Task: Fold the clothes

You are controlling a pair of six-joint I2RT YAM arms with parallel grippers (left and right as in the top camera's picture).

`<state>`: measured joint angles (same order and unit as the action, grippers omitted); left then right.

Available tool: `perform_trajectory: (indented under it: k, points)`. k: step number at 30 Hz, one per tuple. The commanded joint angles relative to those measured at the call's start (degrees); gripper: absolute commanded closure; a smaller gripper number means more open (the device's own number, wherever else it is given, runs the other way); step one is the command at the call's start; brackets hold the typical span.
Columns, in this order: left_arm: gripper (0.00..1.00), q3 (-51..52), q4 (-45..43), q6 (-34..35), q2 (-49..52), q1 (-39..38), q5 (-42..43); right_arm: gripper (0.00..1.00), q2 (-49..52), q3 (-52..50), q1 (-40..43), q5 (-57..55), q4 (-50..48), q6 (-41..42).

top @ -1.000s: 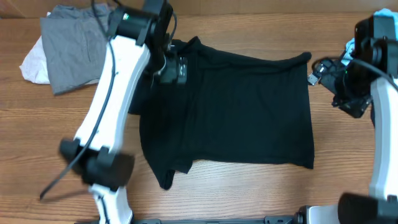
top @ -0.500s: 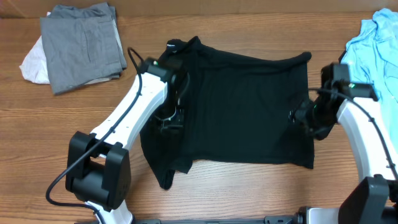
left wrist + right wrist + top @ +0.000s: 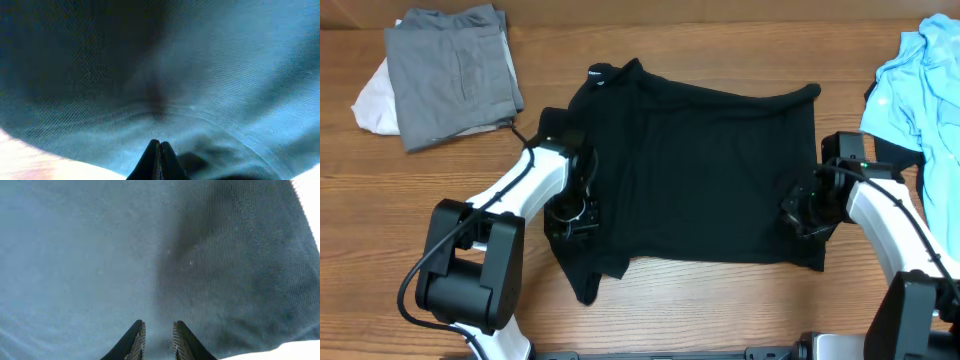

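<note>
The left gripper is shut on the black shirt, the right gripper only narrow, so it should grip firmly before both lift.

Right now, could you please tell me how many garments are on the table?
4: black shirt centre, grey one far-left, white one under it, light blue one right edge; others may hide beneath.

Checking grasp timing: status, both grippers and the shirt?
Left gripper shut on black shirt. Right gripper narrowly open over its edge. Grey garment, light blue garment aside.
</note>
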<state>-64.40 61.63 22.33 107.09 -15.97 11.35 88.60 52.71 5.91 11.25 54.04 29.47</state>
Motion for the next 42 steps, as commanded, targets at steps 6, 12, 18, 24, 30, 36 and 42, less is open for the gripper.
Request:
perform_trajectory:
  k: [6, 12, 18, 24, 30, 36, 42]
  points:
    - [0.96, 4.3, -2.8, 2.6, 0.2, 1.4, 3.6, 0.82, 2.8, -2.1, -0.2, 0.2, -1.2, 5.6]
    - [0.96, 7.9, -3.0, 2.6, 0.2, 1.3, 3.5, 0.82, 5.1, -3.9, -0.2, -0.8, -1.4, 9.3]
    - [0.96, 11.3, -2.9, 5.0, 0.2, 1.4, 3.5, 0.86, 5.8, -5.5, -0.2, -0.7, -2.1, 11.3]
    - [0.96, 12.0, 0.2, 5.4, 0.1, 1.4, 3.3, 0.95, 5.8, -5.5, 0.9, -2.9, 0.2, 15.8]
    - [0.96, 12.1, 3.9, 5.9, -0.3, 1.4, 2.4, 0.96, 5.8, -5.5, 3.7, -5.9, 2.7, 18.6]
    - [0.96, 12.1, 7.1, 11.1, -5.0, 1.4, -2.4, 0.96, 5.0, -5.5, 7.2, -9.1, 5.3, 19.3]
    - [0.96, 12.1, 9.4, 11.3, -14.4, 1.5, -3.0, 0.96, 2.1, -5.5, 10.0, -10.8, 7.3, 20.3]
